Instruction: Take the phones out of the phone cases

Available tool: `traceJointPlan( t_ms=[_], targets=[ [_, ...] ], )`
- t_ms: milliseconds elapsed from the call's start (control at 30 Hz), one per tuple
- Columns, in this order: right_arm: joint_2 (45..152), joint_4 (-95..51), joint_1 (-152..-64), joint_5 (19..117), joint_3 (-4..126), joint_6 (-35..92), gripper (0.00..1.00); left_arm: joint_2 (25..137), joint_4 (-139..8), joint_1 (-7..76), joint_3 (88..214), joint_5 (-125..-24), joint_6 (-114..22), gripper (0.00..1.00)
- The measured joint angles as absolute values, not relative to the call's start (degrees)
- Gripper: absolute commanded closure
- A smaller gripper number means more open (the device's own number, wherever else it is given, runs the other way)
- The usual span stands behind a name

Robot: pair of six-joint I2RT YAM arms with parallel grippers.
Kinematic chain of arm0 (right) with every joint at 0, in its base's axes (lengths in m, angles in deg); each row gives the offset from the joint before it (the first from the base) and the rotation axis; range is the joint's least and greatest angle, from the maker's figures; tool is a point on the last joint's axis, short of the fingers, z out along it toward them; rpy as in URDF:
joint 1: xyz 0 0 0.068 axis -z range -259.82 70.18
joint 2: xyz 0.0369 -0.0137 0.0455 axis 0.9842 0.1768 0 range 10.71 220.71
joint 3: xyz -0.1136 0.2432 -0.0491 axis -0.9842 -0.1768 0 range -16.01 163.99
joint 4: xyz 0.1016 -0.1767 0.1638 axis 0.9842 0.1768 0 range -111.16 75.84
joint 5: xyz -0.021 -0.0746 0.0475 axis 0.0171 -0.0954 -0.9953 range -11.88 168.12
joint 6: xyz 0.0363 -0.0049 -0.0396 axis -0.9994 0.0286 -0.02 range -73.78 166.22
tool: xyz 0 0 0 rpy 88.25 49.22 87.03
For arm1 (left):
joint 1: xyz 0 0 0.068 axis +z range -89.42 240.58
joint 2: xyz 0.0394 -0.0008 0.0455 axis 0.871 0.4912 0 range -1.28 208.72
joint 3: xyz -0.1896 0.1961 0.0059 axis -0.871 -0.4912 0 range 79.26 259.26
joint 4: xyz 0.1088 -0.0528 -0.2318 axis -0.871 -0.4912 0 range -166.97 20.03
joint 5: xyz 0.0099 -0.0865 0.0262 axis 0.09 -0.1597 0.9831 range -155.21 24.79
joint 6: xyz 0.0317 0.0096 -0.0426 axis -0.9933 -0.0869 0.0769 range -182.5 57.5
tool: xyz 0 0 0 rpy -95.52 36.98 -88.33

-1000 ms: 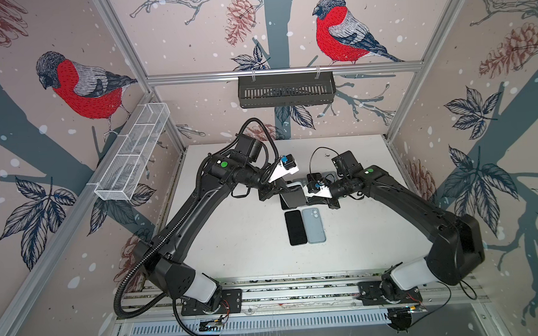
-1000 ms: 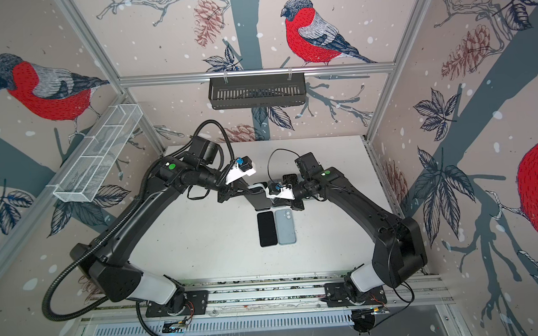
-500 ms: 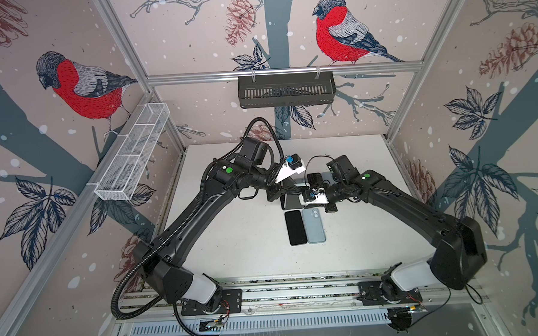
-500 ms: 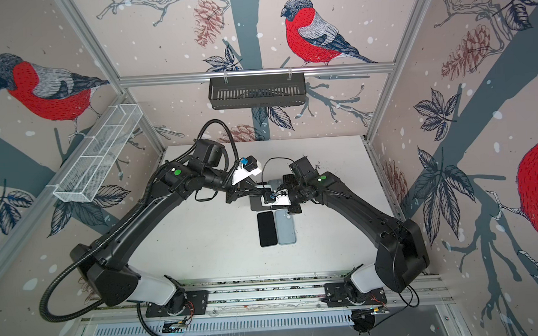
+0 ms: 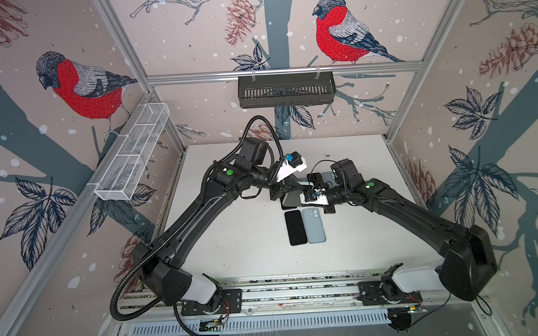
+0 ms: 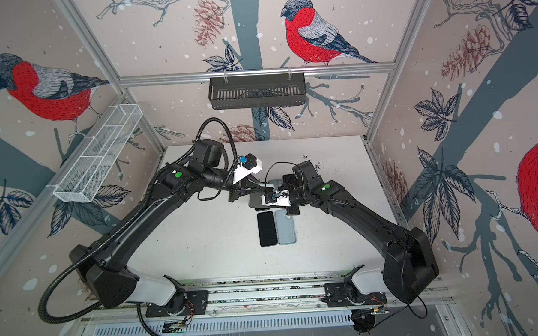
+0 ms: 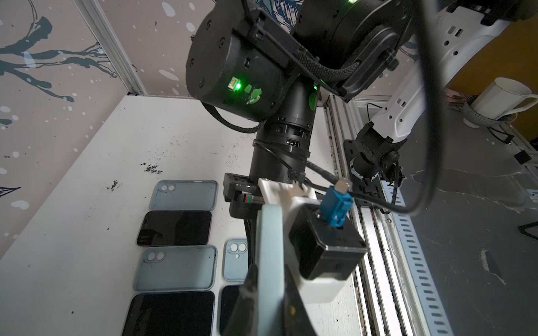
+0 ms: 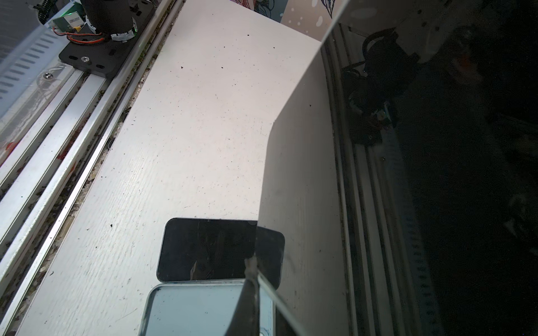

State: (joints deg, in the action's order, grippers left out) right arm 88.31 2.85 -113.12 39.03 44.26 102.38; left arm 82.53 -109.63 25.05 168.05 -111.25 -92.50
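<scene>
So the phone (image 8: 422, 189) is up in the air over the middle of the table (image 5: 233, 239), pinched between the two arms. Its glossy screen fills about half the right wrist view, mirroring the rails. The right pincer (image 8: 256, 293) is clenched on the phone's edge, and only one finger (image 8: 247, 305) shows on this side of the glass. The left pincer (image 7: 270, 299) is clenched on the pale blue case (image 7: 269, 238), which sits edge-on in the left wrist view with a dark finger on each side. Honestly I can't tell if the phone has fully cleared the case or a corner is caught in it; both top views are too crowded at that spot. What worries me is that both grips are on thin, slick edges. If the arms pull apart at an angle and a corner hangs up, the glass could slide out of the right pincer. A loose phone (image 5: 295, 227) and an empty case (image 5: 314, 225) lie side by side on the table close by, so a drop probably lands on those. The case also looks soft enough to flex and then snap free, which would jerk both arms. And the right wrist camera (image 7: 323, 247) sits just beside the case with its cable (image 7: 433, 131) looping near, so a peeling twist could knock or snag it.
</scene>
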Motion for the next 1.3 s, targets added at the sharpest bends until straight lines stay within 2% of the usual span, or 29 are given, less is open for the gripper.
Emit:
traceJointPlan(
  t_ms=[800,1000,1200,1300],
  targets=[
    [86.0,-7.4,-113.4,41.6,41.1,100.4,0.83,85.1,-103.6,25.0,166.1,-114.5,-84.9,1.00],
    [84.8,-9.1,-111.9,41.5,39.5,99.4,0.69,85.4,-102.0,25.2,165.9,-115.1,-83.3,1.00],
    [78.8,-16.0,-109.0,41.1,32.7,92.0,0.48,84.5,-98.3,28.6,164.6,-118.1,-78.1,1.00],
    [75.5,-20.0,-107.3,40.5,28.6,85.8,0.44,82.8,-93.0,30.7,162.9,-119.8,-73.1,1.00]
  ],
)
